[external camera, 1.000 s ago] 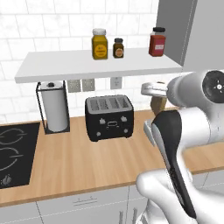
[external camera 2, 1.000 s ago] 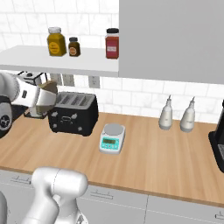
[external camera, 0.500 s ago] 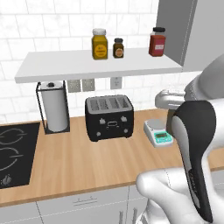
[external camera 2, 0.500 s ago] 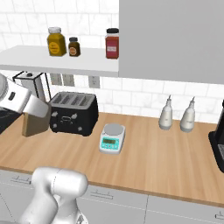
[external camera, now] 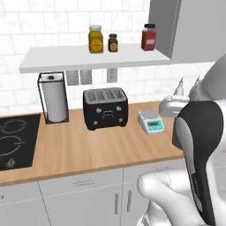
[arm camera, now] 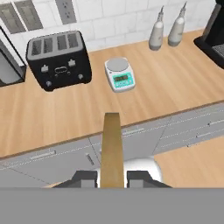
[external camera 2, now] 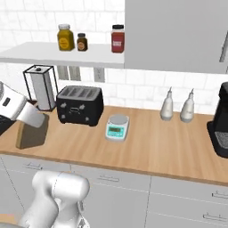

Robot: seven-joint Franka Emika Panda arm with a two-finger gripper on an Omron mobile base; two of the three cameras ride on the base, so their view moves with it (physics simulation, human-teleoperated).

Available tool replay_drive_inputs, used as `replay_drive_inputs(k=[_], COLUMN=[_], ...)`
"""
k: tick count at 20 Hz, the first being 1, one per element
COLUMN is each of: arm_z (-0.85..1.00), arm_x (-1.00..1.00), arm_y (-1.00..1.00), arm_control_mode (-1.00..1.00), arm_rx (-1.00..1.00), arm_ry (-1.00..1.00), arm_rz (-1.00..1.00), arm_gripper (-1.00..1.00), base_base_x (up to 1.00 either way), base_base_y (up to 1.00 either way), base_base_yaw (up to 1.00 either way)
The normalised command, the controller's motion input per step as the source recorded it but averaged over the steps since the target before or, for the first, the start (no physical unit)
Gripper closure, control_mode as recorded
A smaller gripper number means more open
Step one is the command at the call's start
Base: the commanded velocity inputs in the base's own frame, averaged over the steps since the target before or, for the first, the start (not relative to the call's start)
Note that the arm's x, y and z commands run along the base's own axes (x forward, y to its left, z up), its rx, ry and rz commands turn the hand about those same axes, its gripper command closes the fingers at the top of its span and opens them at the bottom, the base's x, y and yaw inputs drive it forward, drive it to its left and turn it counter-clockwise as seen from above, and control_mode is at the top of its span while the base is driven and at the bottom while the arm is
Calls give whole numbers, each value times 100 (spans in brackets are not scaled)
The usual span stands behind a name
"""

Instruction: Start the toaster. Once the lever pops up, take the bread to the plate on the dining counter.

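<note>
Claw (arm camera: 112,177) clamped on bread (arm camera: 112,148) edge-on, well clear of toaster (arm camera: 59,59), above worktop (arm camera: 65,116) front edge.

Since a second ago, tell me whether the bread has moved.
Yes. In the right base view the bread, clamped in the gripper, has dropped down and away from the toaster.

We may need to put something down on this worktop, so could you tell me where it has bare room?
The widest bare wood lies between the kitchen scale and the coffee machine, in front of the two bottles. The front strip before the toaster is also bare. It is crowded between the paper-towel roll and toaster.
</note>
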Motion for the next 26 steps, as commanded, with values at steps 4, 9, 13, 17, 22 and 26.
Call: replay_drive_inputs(k=[4,9,13,17,22,26], arm_z=[0,0,0,0,0,0], arm_x=[0,0,0,0,0,0], arm_y=[0,0,0,0,0,0], arm_control_mode=[100,100,100,100,100,100], arm_rx=[0,0,0,0,0,0], arm_ry=[0,0,0,0,0,0], arm_rz=[0,0,0,0,0,0], arm_gripper=[100,100,100,100,100,100], base_base_x=[-96,-14,0,0,0,0], base_base_y=[-6,-17,-13,-22,-27,-33], base_base_yaw=[-16,-75,-90,-88,-87,-84])
